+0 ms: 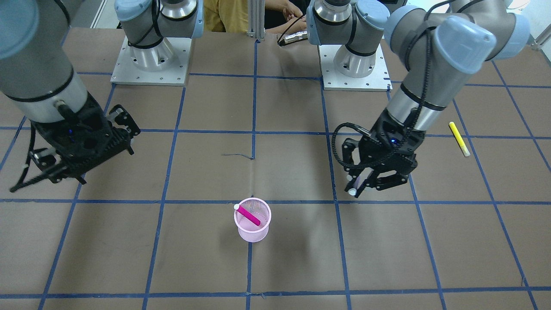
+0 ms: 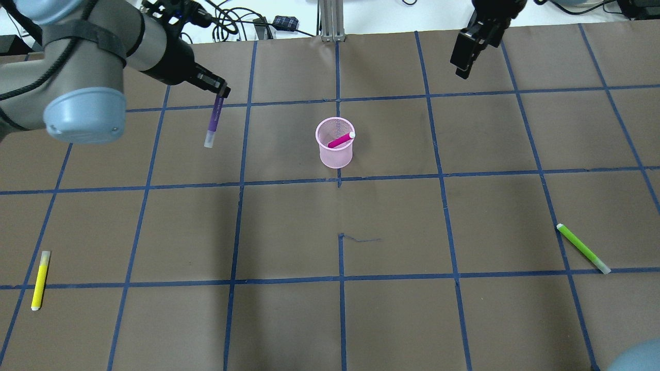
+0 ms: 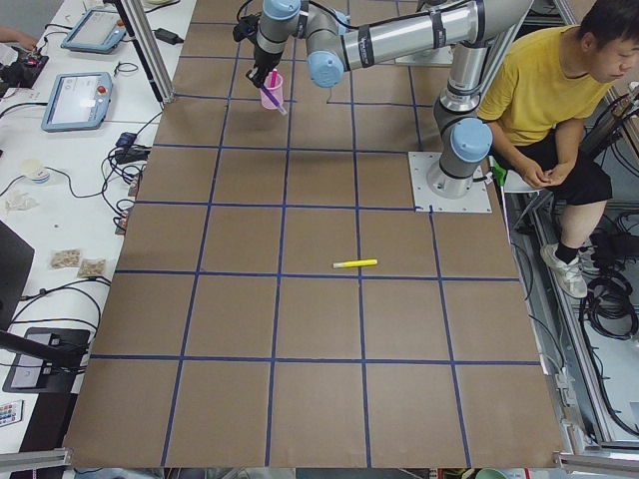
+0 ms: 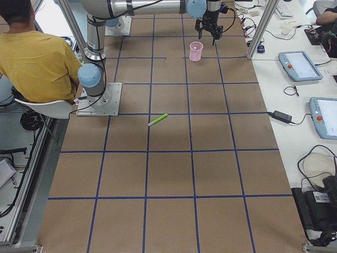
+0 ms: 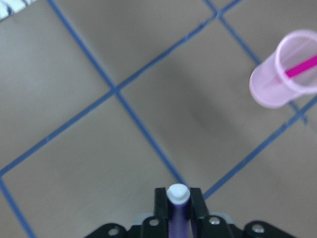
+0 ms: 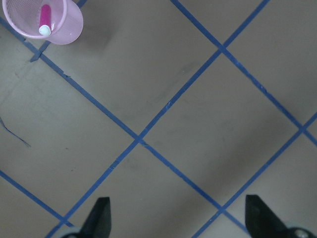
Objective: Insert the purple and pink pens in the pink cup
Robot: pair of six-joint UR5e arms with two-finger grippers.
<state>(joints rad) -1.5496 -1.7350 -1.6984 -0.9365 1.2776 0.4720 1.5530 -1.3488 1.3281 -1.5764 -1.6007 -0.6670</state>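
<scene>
Left hand (image 2: pixel 221 93) gripped one purple pen (image 2: pixel 212 121) above the surface (image 2: pixel 289 314), its white end visible. One yellow pen (image 2: pixel 39 281) and one green pen (image 2: pixel 582 248) lay farther off; nearer, one pink cup (image 2: pixel 335 154) held one pink pen (image 2: pixel 341 140). Right hand (image 6: pixel 179 220) hung spread apart.

Table (image 2: pixel 289 319) w/ brown paper cover, blue tape grid (image 2: pixel 341 280) in squares. Alu frame post (image 2: pixel 332 18) at far edge, mid; another post (image 4: pixel 262 21) in right side view. White side bench (image 3: pixel 60 150) along table's far side: teach pendants (image 3: pixel 75 100), cables (image 3: pixel 130 160), small bags (image 3: pixel 80 261). Power brick (image 4: pixel 281 116) on bench too. Operator (image 3: pixel 544 90), yellow shirt, seated on white chair (image 4: pixel 50 108) behind table. Grey floor (image 3: pixel 599 399), cable bundle (image 3: pixel 609 294) on it. Light even, soft shadows on paper.
</scene>
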